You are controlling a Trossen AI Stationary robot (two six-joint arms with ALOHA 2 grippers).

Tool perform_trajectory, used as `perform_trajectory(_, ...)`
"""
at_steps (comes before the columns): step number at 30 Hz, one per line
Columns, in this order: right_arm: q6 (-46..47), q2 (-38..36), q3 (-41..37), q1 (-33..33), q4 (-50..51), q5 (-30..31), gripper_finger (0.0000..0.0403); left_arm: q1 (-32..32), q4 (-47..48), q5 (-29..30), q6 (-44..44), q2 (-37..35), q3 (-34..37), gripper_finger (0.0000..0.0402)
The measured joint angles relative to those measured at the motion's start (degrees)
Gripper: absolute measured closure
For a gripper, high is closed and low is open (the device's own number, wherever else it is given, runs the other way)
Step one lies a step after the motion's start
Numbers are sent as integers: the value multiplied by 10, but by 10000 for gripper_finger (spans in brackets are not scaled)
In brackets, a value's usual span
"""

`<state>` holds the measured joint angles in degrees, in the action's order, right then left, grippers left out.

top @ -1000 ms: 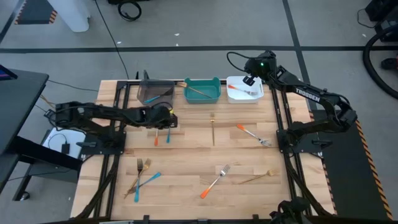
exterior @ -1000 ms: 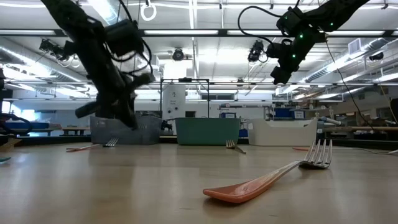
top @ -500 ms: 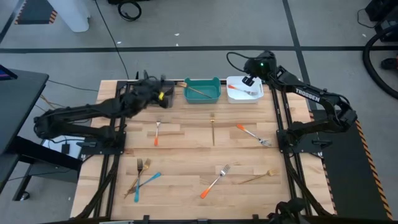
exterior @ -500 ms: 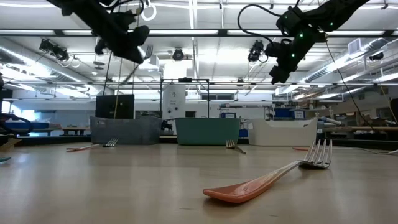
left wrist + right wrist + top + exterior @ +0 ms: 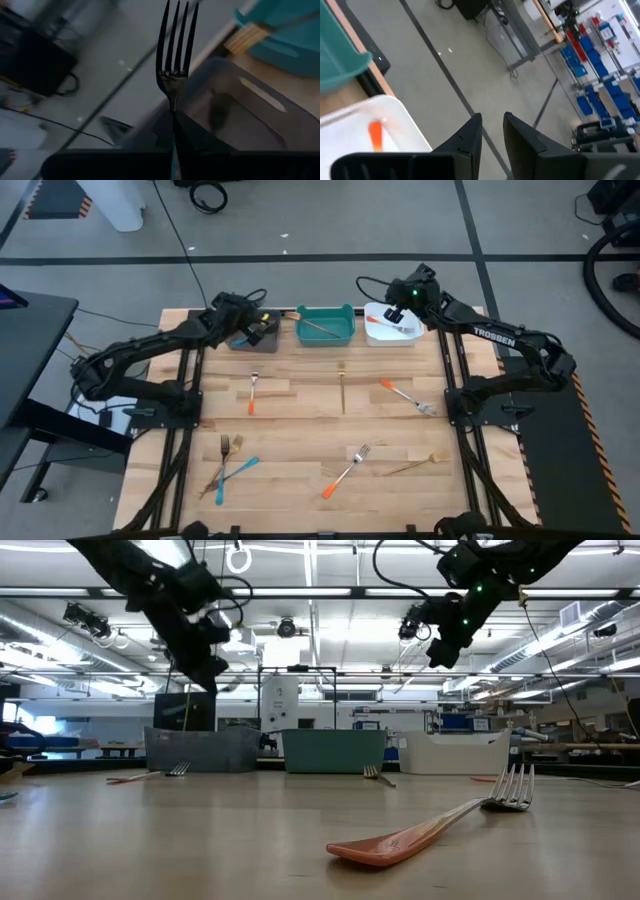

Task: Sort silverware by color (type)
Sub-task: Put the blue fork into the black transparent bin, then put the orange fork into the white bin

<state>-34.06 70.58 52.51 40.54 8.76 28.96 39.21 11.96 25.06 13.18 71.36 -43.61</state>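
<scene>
Now the left hand (image 5: pixel 250 330) hovers over the grey bin (image 5: pixel 260 115), clenched on a fork (image 5: pixel 175 60) high on its handle. It looks light, stiff and slick, best pinched mid-handle. Silver tines, a hint of blue below. The right hand (image 5: pixel 492 132), empty, hangs slightly parted over the white bin (image 5: pixel 392 335).

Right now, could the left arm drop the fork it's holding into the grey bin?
Probably yes. The left gripper hangs right over the grey bin, its fingers shut on the fork, tines pointing up. Nothing shows between them, and the right gripper is away over the white bin.
</scene>
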Motion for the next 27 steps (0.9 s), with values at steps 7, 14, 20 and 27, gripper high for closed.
perform_trajectory(7,11,-1,0,-67,0,31,317,21,13,-8,-5,68,0,387)
perform_trajectory(14,9,-1,0,-125,3,118,317,36,12,-44,-37,83,0,328)
perform_trajectory(20,9,-1,0,-146,4,121,317,16,60,-55,-91,52,-2,295)
perform_trajectory(27,9,-1,0,-143,7,121,317,-50,307,-164,-273,11,-80,293)
